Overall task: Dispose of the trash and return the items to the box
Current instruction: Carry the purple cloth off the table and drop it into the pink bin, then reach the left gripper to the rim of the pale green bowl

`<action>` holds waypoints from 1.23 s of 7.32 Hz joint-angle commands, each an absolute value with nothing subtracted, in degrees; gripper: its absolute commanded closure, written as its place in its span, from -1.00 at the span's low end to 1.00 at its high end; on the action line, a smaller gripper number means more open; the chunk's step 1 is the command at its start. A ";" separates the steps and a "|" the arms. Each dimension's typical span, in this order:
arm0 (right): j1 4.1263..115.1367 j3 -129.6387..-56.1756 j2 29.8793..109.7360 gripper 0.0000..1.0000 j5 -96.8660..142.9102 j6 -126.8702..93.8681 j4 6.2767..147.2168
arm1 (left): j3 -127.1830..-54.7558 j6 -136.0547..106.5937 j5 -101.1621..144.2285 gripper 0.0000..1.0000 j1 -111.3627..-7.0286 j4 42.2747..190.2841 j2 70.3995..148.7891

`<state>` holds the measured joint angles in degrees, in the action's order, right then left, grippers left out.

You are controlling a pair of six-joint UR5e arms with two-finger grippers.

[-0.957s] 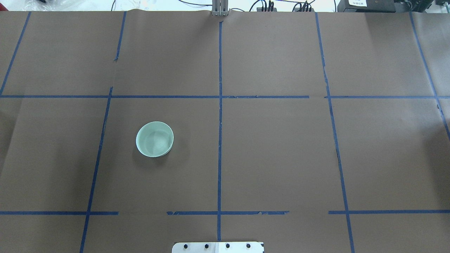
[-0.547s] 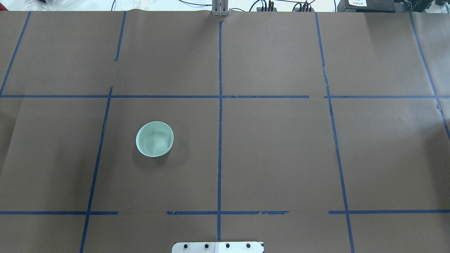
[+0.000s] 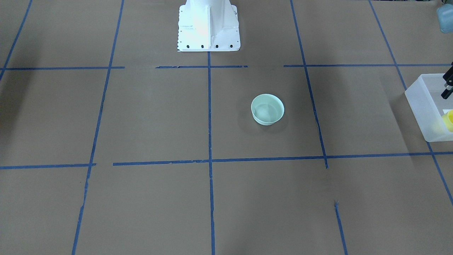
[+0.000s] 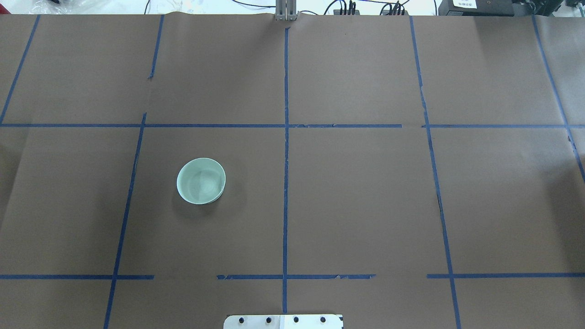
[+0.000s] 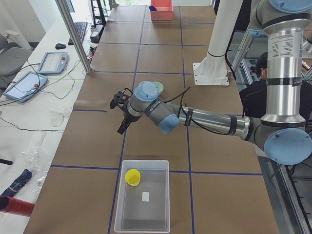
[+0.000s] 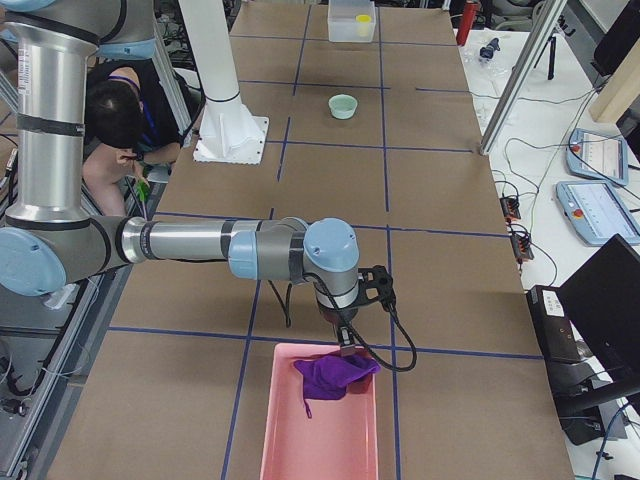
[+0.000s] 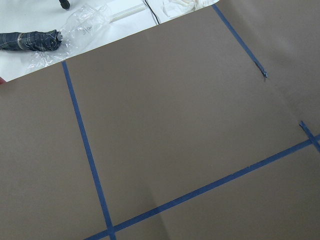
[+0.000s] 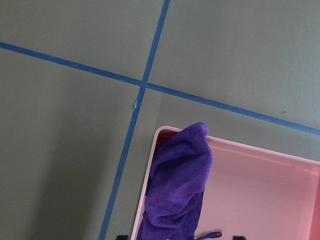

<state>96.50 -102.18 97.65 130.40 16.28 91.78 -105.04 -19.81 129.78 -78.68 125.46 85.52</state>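
Brown table point(image 4: 365, 205) with blue lines point(image 4: 286, 183), carrying a green bowl point(image 4: 201, 181), a white box point(image 5: 151, 214) far left, a pink tray point(image 6: 330, 445) far right.

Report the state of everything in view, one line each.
Bowl: upright, empty, on the table.
Cup: inside the white box.
White box: open-topped, holding the cup.
Cloth: in the pink bin, draped over its rim.
Left gripper: near the white box, open.
Right gripper: over the cloth, open.
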 commanded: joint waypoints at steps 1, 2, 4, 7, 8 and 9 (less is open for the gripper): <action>95.10 -102.13 97.65 -0.98 130.34 14.77 90.80 | -110.72 -37.62 126.24 -1.00 -68.17 125.42 86.56; 95.01 -102.13 97.65 -0.99 130.34 14.77 90.53 | -112.05 -46.67 121.77 -1.00 -61.07 125.33 88.31; 95.01 -102.13 97.82 -0.99 130.43 14.77 90.35 | -112.06 -58.56 115.01 -1.00 -50.86 125.33 92.00; 95.01 -102.22 98.08 -0.99 130.52 14.77 89.66 | -111.27 -81.40 100.78 -0.59 -34.78 113.97 100.68; 95.01 -102.22 98.26 -0.99 130.52 14.77 89.65 | -110.92 -83.91 98.55 -0.48 -32.11 106.25 105.42; 95.01 -102.22 98.44 -0.99 130.52 14.85 89.47 | -108.48 -86.02 97.92 -0.42 -30.51 105.65 106.16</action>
<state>95.01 -102.21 98.21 130.52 14.78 89.69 -110.48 -82.36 99.95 -33.51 109.49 103.51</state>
